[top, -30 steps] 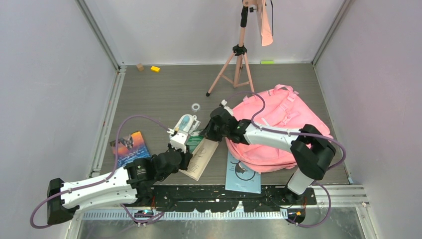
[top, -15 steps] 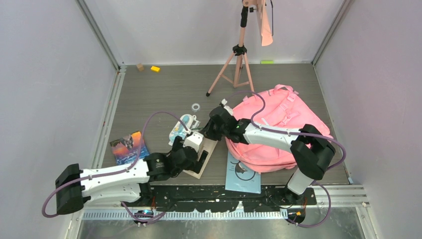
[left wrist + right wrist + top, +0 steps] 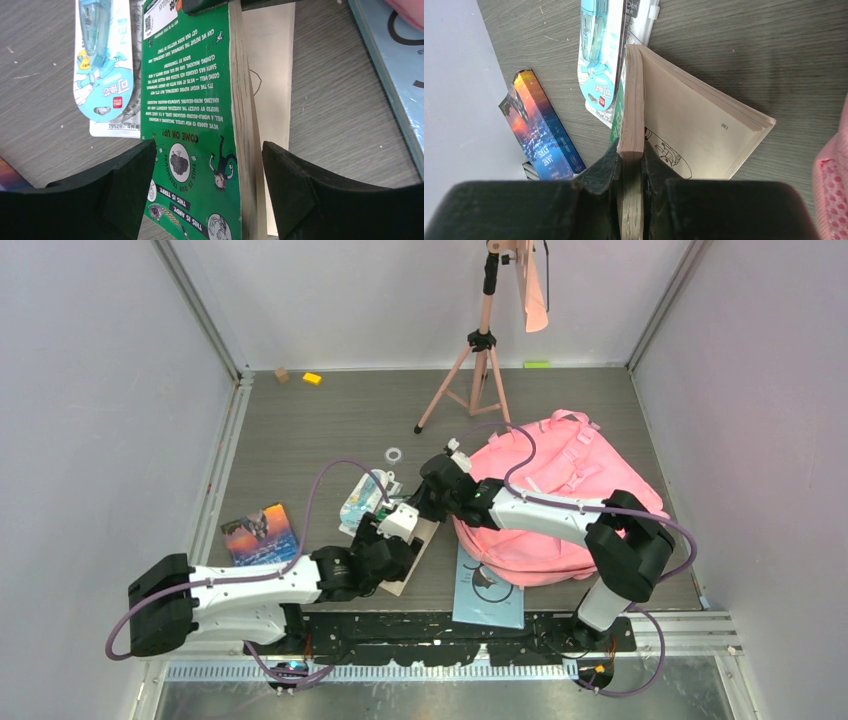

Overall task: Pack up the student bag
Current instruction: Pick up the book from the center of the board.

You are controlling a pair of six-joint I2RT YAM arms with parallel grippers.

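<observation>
I am looking down at the surface [image 3: 330, 410] from overhead. The bag [image 3: 560, 490] is lying flat at about 3 o'clock from the middle of the surface, its straps facing up toward 12 o'clock.

My right end effector [image 3: 630, 165] is pinching the green book [image 3: 195, 115] by a block of its pages, fingers [image 3: 601, 172] pressed narrow on either side of the paper edge. The book is hanging open: one part is standing up in the grip, the rest is fanning out toward 3 o'clock with a printed drawing showing on the open page.

My left end effector [image 3: 205, 185] is standing wide, its fingers [image 3: 125, 185] on either side of the book's near end. I am seeing a gap on the right side; on the left I cannot tell whether the finger is touching the cover.

A blue-and-white blister pack [image 3: 102, 65] is lying just beside the book at its 9 o'clock, partly under it. A dark paperback [image 3: 541, 132] with an orange-and-blue cover is lying further out at 8 o'clock, near the left wall. A light blue booklet [image 3: 488, 590] is lying at 6 o'clock from the bag, its top edge tucked under the pink fabric. A pink tripod [image 3: 478, 350] is standing at 12 o'clock, and a small white ring [image 3: 394, 454] is resting between it and the book.
</observation>
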